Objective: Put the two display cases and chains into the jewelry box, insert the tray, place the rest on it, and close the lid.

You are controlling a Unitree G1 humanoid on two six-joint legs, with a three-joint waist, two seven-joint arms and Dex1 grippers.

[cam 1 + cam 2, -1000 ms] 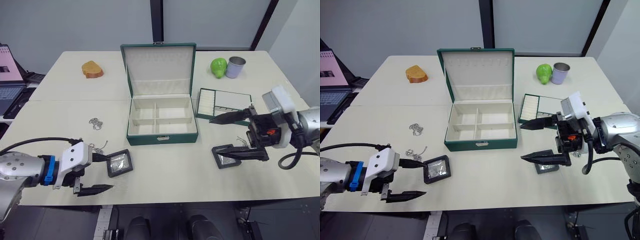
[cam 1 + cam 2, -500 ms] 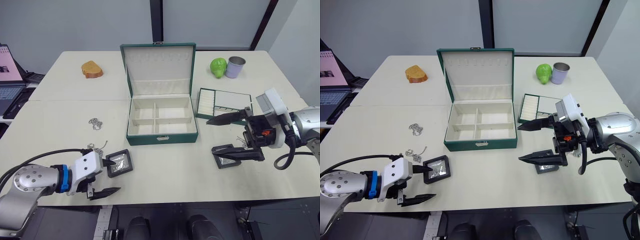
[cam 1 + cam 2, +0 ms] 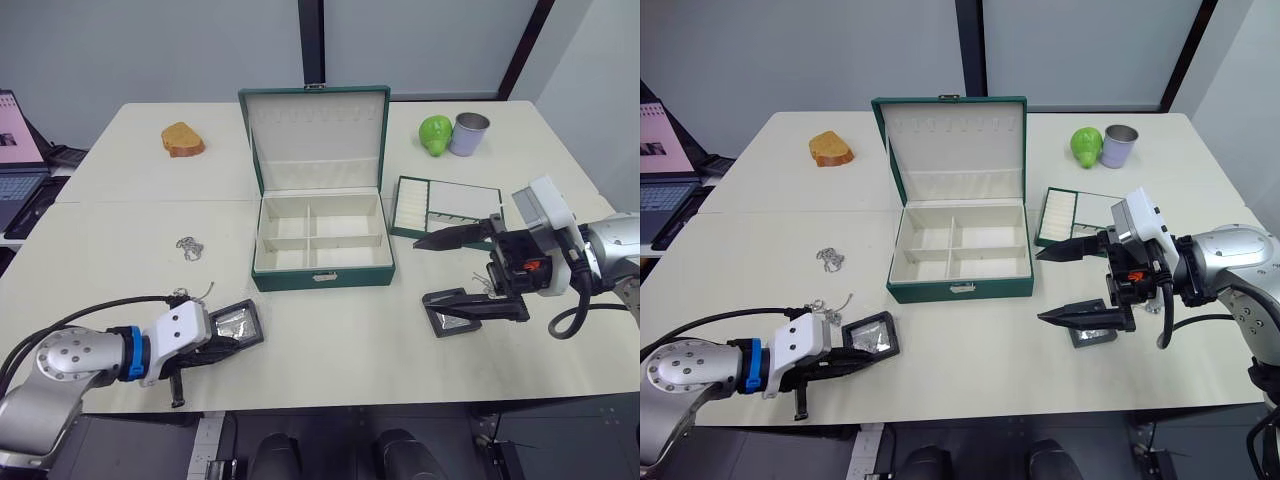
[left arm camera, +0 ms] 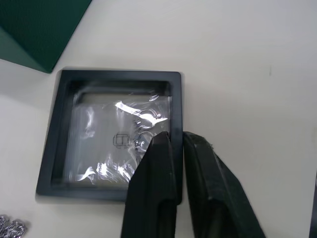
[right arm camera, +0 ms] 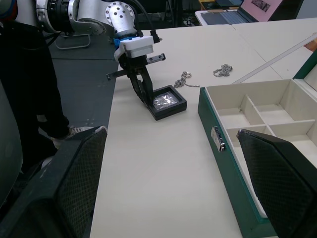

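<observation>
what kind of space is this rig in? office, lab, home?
Most likely an office or lab test room, not a home: pale work tables pushed together, an open laptop on a side desk, and plain grey wall panels behind. The jewelry box and tray look like staged props.

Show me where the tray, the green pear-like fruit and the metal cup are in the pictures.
tray (image 3: pixel 470 196): left eye view, on its far rim.
green fruit (image 3: pixel 436 134): left eye view, on the middle of its body.
metal cup (image 3: pixel 1120 150): right eye view, on its side wall.
</observation>
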